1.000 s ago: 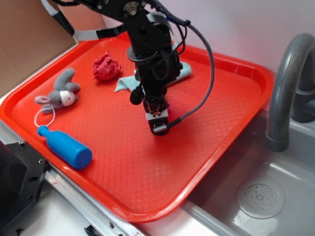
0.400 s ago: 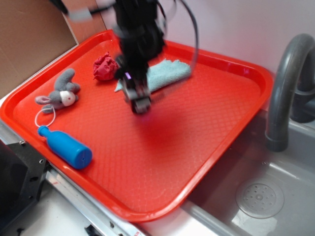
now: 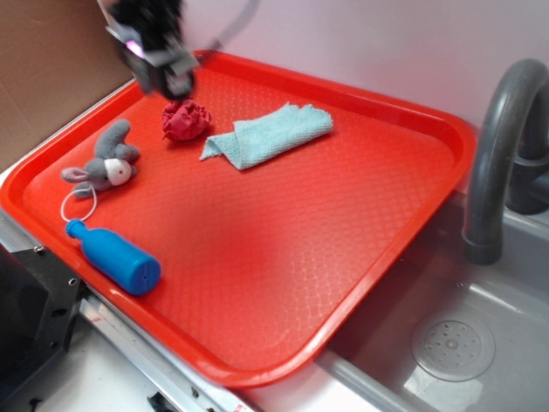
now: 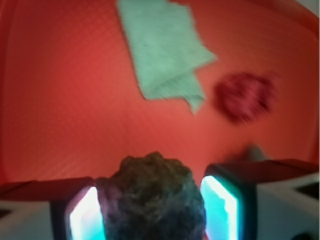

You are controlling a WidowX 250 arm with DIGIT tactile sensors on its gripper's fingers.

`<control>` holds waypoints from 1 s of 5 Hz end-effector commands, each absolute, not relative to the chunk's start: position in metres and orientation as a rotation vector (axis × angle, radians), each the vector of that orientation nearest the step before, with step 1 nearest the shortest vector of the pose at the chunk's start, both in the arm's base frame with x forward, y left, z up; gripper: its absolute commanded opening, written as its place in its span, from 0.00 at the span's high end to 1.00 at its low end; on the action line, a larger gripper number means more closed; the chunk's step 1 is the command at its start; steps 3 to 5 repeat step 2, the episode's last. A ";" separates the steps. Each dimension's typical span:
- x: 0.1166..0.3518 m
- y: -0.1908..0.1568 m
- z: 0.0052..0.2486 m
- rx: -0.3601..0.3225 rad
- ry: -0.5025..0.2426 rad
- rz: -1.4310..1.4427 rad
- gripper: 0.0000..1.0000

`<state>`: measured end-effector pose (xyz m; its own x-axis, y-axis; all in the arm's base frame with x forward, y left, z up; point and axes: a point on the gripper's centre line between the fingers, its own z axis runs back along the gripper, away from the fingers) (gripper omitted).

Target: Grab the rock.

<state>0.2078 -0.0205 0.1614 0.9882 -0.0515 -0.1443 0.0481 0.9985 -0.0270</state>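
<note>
- Your gripper was clamped on the rock: in the wrist view the rough brown-grey lump sat wedged between the two pale fingers, filling the gap between them
- From the exterior view you had the gripper raised at the far left corner of the red tray, blurred by motion, and the rock could not be made out there
- I judged the grab itself done and the carry in hand, so the thing to do well was to hold the squeeze steady and not relax it while the arm was moving
- The stone was lumpy and hard, so it likely bore on the pads at only a few points; you were best served by smooth, slower travel, since a jerk could have rolled it out
- You had the red cloth ball on the tray just below the gripper, and the folded pale blue cloth beside it, both apart from the fingers
- The grey plush mouse and the blue bottle lay nearer the front left edge, well clear of your hold
- You did well to stay high above all of these, so nothing snagged the load
</note>
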 end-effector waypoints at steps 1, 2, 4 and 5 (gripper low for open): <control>0.202 -0.016 0.192 -0.009 0.135 -0.054 1.00; 0.202 -0.016 0.192 -0.009 0.135 -0.054 0.00; 0.202 -0.016 0.192 -0.009 0.135 -0.054 0.00; 0.202 -0.016 0.192 -0.009 0.135 -0.054 0.00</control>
